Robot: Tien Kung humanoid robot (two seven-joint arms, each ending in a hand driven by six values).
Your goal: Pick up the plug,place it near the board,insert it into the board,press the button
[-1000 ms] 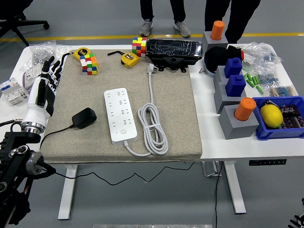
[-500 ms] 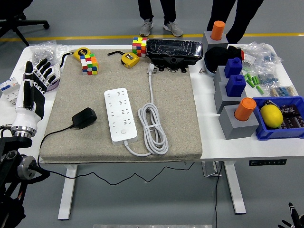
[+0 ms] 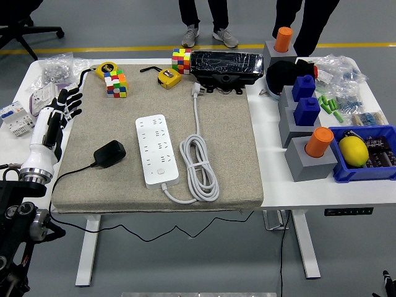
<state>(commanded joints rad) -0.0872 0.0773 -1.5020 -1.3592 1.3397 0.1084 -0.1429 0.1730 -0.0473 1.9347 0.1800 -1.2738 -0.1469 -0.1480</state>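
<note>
Head view over white table [image 3: 309, 185] with beige mat [image 3: 229, 154] spread across its left and middle part.

Left hand [image 3: 59, 111]: raised over left edge of mat, fingers [image 3: 73, 99] spread and extended toward far side, holding nothing; forearm entering from lower left corner. Right hand: only fingertips in view, at lower right corner.

Plug [image 3: 109, 153]: black adapter block lying flat on mat, to the right of and nearer than left hand, apart from it, no contact; thin black cable [image 3: 71, 174] trailing from it leftward over near edge of mat.

Board [image 3: 156, 150]: white power strip lying lengthwise on mat, just right of plug, not touching it; sockets empty on upper face. White cord [image 3: 199, 161] leaving near end of board, coiled in long loops beside its right edge, then running to far side and ending in white plug head [image 3: 197, 90].

Far edge of mat: two colour cubes [image 3: 115, 83], [image 3: 181, 60], two yellow tape measures [image 3: 105, 68], [image 3: 168, 77], black wrapped box [image 3: 226, 67].

Right part of table: grey blocks [image 3: 307, 162] carrying orange cylinders [image 3: 319, 142] and blue pieces [image 3: 307, 111]; blue bin [image 3: 365, 170] holding yellow lemon [image 3: 353, 150]; clear bags of small parts [image 3: 346, 105].

Far side, top of frame: legs and shoes of standing persons [image 3: 204, 25].
</note>
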